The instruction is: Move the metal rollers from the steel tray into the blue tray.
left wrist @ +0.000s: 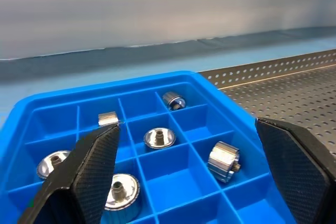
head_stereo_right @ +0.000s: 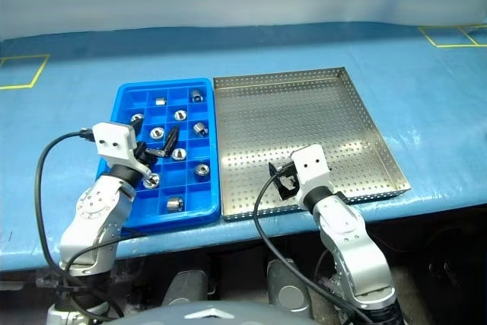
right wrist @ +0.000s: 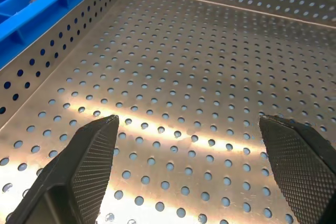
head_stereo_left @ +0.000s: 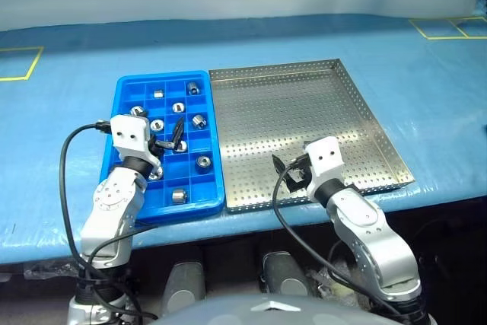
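Observation:
The blue tray [head_stereo_left: 125, 85] lies on the table to the left, and several metal rollers [head_stereo_left: 198, 120] sit in its square compartments, one to a cell. My left gripper [head_stereo_left: 169, 139] hovers open over the tray's middle cells, with nothing between its fingers. From the left wrist, rollers [left wrist: 158, 138] show between and beyond the spread fingers [left wrist: 97, 166]. The steel tray [head_stereo_left: 304, 112] sits flush against the blue tray's right side, its perforated floor bare. My right gripper [head_stereo_left: 288, 167] is open and empty over that tray's near-left part, and the right wrist view has its fingers [right wrist: 94, 156] above bare holes.
Both trays rest on a blue table cover [head_stereo_left: 426, 97], close to its near edge. Yellow tape squares mark the cover at far left [head_stereo_left: 19, 62] and far right [head_stereo_left: 449, 28]. Black cables [head_stereo_left: 67, 188] loop beside each arm.

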Motion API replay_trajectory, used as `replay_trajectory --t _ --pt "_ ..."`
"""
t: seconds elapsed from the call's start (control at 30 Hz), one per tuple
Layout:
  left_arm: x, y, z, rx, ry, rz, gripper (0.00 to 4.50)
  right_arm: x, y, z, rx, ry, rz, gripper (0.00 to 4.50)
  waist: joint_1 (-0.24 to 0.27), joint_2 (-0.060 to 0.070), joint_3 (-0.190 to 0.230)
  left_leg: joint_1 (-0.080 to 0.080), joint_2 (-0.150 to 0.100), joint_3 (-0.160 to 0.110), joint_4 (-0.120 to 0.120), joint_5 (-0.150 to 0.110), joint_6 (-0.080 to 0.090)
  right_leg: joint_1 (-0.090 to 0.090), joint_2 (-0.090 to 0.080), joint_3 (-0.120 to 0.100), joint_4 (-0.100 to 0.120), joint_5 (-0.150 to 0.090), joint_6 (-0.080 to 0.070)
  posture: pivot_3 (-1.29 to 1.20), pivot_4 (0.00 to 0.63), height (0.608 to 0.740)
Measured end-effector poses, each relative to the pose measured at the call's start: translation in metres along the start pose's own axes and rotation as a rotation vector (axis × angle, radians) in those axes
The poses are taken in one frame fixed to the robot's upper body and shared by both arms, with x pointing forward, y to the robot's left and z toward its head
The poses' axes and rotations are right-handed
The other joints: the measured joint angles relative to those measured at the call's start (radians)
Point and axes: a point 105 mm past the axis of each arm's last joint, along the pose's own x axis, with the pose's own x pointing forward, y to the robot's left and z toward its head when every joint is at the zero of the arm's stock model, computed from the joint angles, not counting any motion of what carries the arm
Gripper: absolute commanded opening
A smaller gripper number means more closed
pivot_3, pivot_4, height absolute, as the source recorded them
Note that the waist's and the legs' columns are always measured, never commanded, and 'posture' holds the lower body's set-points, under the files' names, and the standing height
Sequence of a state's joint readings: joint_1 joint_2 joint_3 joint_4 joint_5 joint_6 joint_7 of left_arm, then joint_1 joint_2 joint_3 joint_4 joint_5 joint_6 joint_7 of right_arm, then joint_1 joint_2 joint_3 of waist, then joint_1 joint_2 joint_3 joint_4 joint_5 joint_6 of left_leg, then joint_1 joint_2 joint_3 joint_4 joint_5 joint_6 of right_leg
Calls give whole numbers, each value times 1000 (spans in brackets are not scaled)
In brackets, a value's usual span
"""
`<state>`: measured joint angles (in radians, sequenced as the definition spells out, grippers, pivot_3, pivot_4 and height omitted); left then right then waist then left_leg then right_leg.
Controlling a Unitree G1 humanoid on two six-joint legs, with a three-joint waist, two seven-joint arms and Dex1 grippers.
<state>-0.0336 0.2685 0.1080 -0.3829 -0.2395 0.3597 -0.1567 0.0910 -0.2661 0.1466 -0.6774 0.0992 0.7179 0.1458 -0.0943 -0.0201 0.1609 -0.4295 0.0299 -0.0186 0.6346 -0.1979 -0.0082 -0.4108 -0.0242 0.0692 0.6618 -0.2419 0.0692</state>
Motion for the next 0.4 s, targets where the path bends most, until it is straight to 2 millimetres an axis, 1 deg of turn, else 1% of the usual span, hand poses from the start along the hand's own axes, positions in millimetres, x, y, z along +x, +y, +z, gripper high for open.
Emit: replay_trajectory --t 0.07,0.2,0.4 --pt "0 4 -1 8 4 26 4500 -1 0 0 -2 -9 -5 4481 0 0 0 0 0 0 1 0 0 0 0 0 0 -1 -1 -149 150 740" --pt "-2 22 -11 4 54 113 4500 -3 -2 0 -12 -18 -20 4481 0 0 0 -1 0 0 4 0 0 1 0 0 0 -1 -2 -144 150 740" --pt "-4 32 -12 -48 68 167 4500 -3 -2 1 11 -32 -37 4481 1 0 0 -1 0 0 7 0 0 2 0 0 1 0 -2 -129 150 740"
